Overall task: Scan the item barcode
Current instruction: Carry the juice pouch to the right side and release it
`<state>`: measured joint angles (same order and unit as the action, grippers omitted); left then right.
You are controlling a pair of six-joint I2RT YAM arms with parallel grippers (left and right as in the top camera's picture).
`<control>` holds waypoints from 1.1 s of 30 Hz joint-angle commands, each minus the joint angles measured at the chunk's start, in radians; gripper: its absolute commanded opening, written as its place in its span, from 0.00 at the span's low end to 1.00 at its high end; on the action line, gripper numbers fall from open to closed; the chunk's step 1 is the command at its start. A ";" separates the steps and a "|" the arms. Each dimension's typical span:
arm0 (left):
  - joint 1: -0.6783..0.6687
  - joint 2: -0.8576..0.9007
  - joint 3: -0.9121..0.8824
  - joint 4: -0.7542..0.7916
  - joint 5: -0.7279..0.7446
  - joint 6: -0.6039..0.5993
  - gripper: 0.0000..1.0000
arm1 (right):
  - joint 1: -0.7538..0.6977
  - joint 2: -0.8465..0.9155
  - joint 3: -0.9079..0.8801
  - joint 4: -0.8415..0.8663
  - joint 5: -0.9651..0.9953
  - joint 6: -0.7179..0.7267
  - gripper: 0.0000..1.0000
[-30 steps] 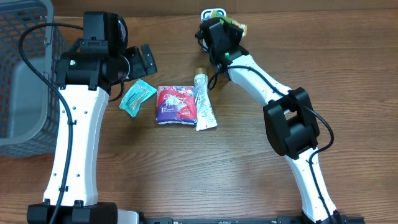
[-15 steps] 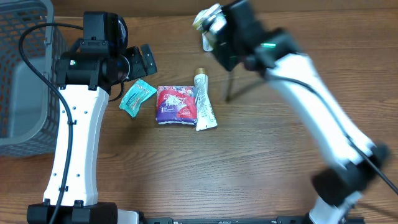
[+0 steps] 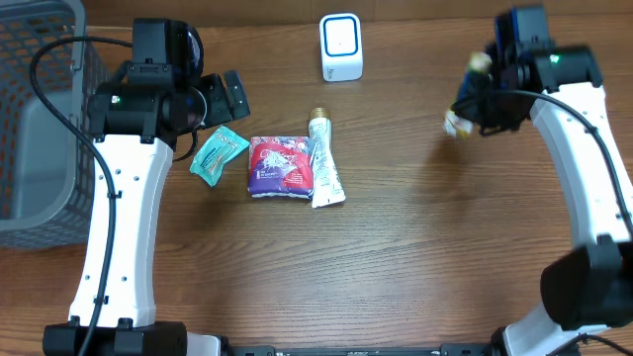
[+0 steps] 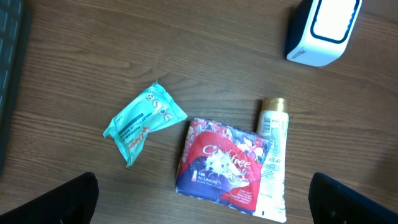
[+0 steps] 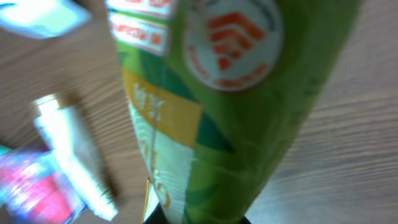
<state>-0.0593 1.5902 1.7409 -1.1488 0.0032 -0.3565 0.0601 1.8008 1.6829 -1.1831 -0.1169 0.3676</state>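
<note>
Right tool [image 3: 475, 103] is clamped tight on the green packet [image 5: 249, 99]. From overhead I see it held off the desk [image 3: 396, 257], right of the white scanner [image 3: 341, 47] and well apart from it. The right wrist view is filled by the packet: green with a yellow patch and a red-and-white round mark, all blurred. I can't make out a barcode.

Left tool [image 3: 220, 97] has its fingers spread wide and holds nothing. It hangs above the teal sachet [image 3: 219, 153].

On the desk lie the sachet, a red and purple pack [image 3: 280, 165] and a white tube [image 3: 323, 168]. The tube touches the pack's right edge. A grey basket [image 3: 49, 40] sits at the far left.
</note>
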 commanded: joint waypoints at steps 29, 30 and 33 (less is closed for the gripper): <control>0.000 0.007 0.010 0.000 0.005 0.020 1.00 | -0.387 -0.076 -0.484 0.469 -0.114 0.119 0.84; 0.000 0.007 0.010 0.000 0.005 0.020 1.00 | -0.381 -0.084 -0.452 0.429 -0.123 0.094 0.84; 0.000 0.007 0.010 0.000 0.005 0.020 1.00 | -0.351 -0.098 -0.359 0.326 -0.179 0.000 0.84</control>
<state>-0.0593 1.5902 1.7409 -1.1488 0.0036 -0.3565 -0.3222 1.7622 1.2316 -0.8265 -0.2409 0.4904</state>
